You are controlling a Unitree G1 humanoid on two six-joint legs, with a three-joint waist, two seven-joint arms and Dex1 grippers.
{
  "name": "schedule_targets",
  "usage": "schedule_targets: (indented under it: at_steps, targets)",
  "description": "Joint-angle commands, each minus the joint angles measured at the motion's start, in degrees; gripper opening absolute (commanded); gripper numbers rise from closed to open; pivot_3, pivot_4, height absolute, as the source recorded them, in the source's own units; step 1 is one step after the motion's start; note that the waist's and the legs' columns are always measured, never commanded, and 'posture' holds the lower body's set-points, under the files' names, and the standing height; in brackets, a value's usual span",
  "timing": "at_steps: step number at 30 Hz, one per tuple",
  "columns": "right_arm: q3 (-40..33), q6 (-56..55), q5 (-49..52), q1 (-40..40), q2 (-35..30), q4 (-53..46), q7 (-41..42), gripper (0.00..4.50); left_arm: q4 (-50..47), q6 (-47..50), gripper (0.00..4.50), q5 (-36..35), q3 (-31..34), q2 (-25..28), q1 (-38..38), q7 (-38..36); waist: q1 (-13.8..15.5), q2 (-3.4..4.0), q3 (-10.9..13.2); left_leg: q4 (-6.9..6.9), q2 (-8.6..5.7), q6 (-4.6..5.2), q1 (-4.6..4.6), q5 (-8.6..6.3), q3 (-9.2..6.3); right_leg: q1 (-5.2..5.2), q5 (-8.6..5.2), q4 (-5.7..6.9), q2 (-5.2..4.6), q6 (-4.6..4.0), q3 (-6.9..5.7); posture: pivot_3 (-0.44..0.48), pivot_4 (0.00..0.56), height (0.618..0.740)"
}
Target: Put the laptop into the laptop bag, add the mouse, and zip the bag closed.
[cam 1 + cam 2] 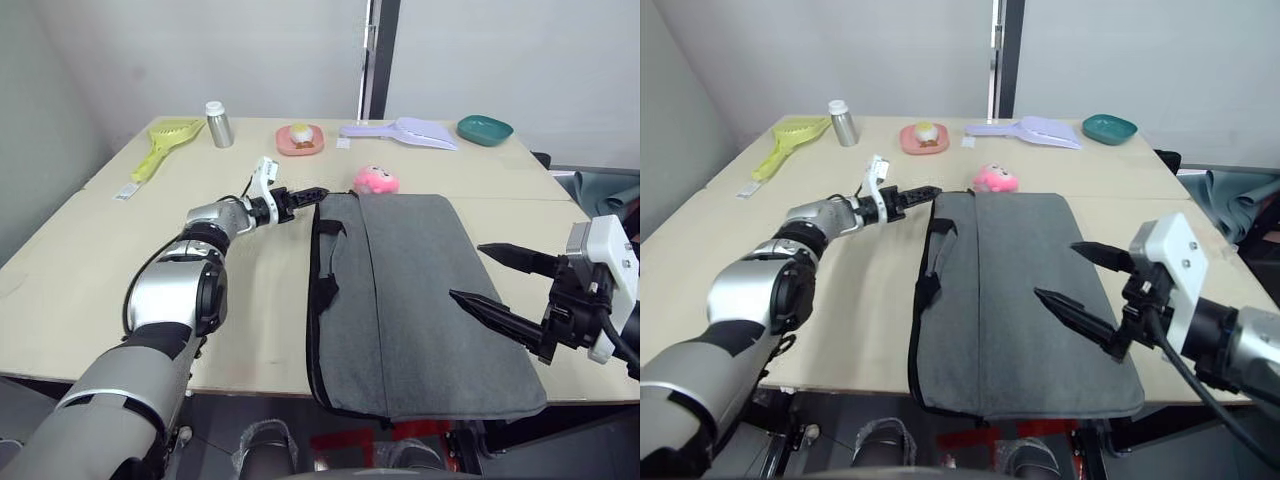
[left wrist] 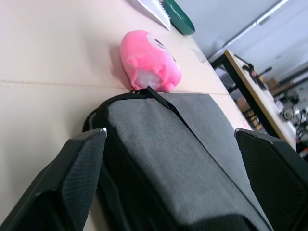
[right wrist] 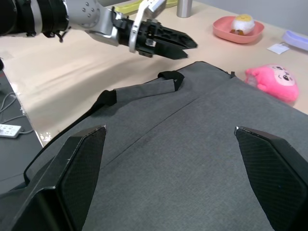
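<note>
Silver-grey arms, black joints; white wrist blocks; black tapered fingers [image 1: 500, 318].

The flat rectangular grey fabric laptop bag [image 1: 405, 300] lay on the pale wooden table [image 1: 90, 260], right of centre, its near end reaching the table's front edge. The pink plush charm [image 1: 376, 181] sat at the bag's far end, touching it, and the black strap handles [image 1: 326, 262] lay along the bag's left side. The left gripper [image 1: 306, 197] hovered just left of the bag's far left corner; the right gripper [image 1: 490, 278] hung over the bag's right edge. Along the table's far side, from left to right, stood a yellow-green plastic scoop [image 1: 163, 142], a small metal canister [image 1: 218, 125], a pink round dish [image 1: 300, 139], a lilac plastic scoop [image 1: 405, 131] and a teal bowl [image 1: 485, 129].
</note>
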Motion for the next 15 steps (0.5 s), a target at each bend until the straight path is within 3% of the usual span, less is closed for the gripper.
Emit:
schedule_targets:
  at_steps: [1,8,15]
  targets:
    - [-3.6,-4.2,4.5,1.8,-2.4,-1.9,-4.2,4.46,0.2,-0.7,4.50,2.3,0.0,-2.4,-0.6,2.5,0.1,-0.01,0.0,-0.01,0.00,0.00,-0.02,0.00,-0.02,0.01,0.02,-0.08,0.00,0.03,-0.02,0.000,0.150,0.740]
    - [-6.5,-8.7,9.5,6.9,-5.2,-2.4,-8.7,4.46,0.2,-0.8,4.50,4.4,0.9,-3.7,-0.4,3.8,0.1,-0.01,0.0,-0.42,-0.03,0.02,-0.09,-0.01,-0.04,0.11,0.08,-0.69,-0.01,0.13,-0.15,0.000,0.150,0.740]
    - [-3.4,-11.2,8.0,8.0,-7.1,-1.8,-10.0,4.50,-0.1,0.3,2.25,4.3,2.0,-4.6,-1.5,2.0,0.2,0.00,0.1,-0.52,-0.07,0.04,-0.27,-0.02,-0.18,0.12,0.09,-0.94,-0.07,0.16,-0.33,0.000,0.150,0.740]
